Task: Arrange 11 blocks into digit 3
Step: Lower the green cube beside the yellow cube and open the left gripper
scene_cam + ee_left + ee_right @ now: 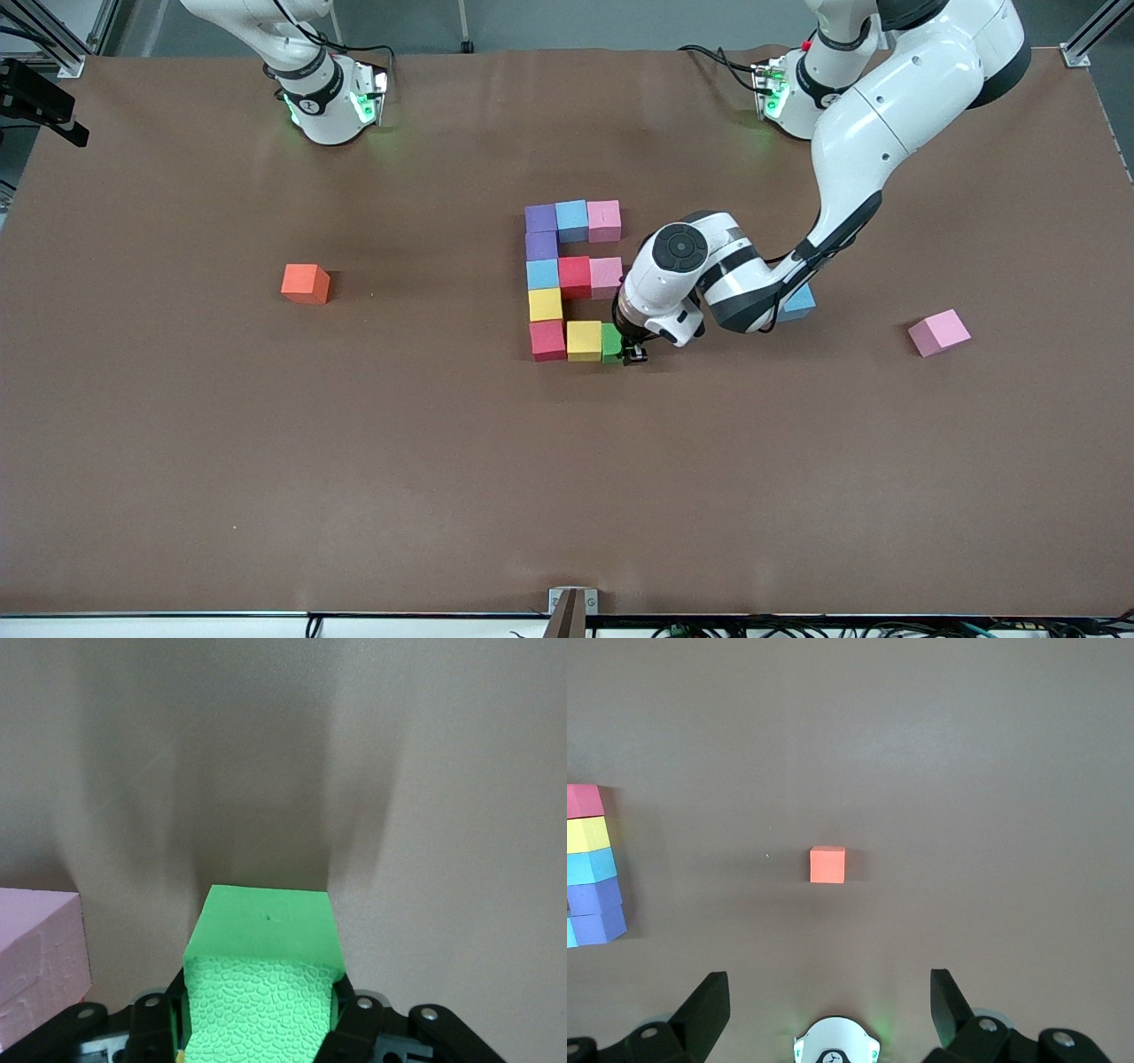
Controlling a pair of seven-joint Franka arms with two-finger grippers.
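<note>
So the left claw [634, 355] is clamped on the green block [610, 342], parked at the end of the digit 3's [571, 279] bar nearest the front camera, right beside a yellow block [584, 340].

Left wrist view shows the fingers [354, 1020] squeezing green foam with a pink block [35, 961] just beside it. Right claw [829, 1003] hangs wide open and waiting; its wrist view catches the orange cube [306, 283] alone on the bench [266, 461]. Spare pink cube [939, 332] and light blue cube [799, 303] sit toward the left arm's end.

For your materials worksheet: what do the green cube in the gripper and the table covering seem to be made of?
Green cube, held in the left gripper: probably foam, matte, since its side shows a pebbled cell texture without shine. Table covering: perhaps a brown matte sheet of paper or fabric; faint creases, no gloss. Uncertain.
</note>
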